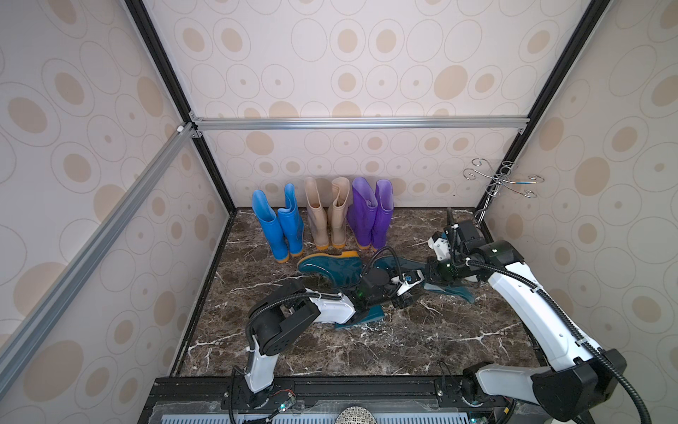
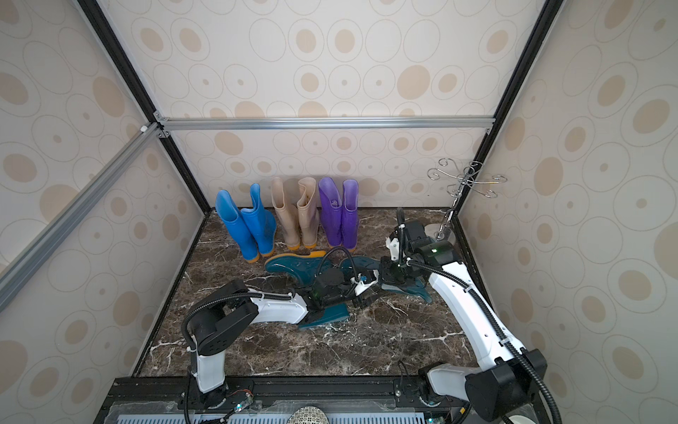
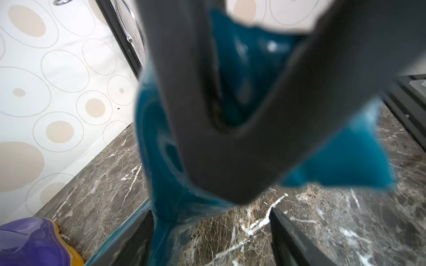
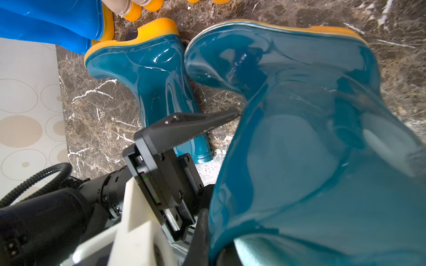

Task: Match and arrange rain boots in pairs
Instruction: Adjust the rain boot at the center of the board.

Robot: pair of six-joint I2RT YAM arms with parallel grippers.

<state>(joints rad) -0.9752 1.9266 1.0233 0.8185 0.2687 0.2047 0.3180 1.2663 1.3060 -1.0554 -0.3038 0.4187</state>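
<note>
Pairing in progress. Against the back wall (image 1: 367, 158) three matched pairs stand upright with toes toward the front: the blue pair (image 1: 280, 224), the beige pair (image 1: 328, 216) and the purple pair (image 1: 370, 216). Each boot touches or stands just beside its mate, apparently so that the wall steadies the tall shafts and like colours read as units. In front of them, on the marble counter (image 1: 367, 348), the first teal boot (image 1: 330, 271) lies on its side. Its orange sole is turned toward the row and its shaft runs forward under the left arm; it is not yet stood up. The left gripper (image 3: 211, 208) sits just beside the second teal boot (image 4: 299, 138). Its fingers (image 4: 196, 122) are spread wide to either side of the shaft's edge and closed on nothing, probably placed to steady or take over the soft rubber. The right gripper (image 1: 427, 273) has its fingers pressed together on that shaft's wall, a pinch suited to a floppy open tube; whether the boot is clear of the counter cannot be told. The stretch of wall right of the purple pair is the likely place for the teal pair. A chrome hook stand (image 1: 502, 180) occupies the far right corner, apart from the work.
</note>
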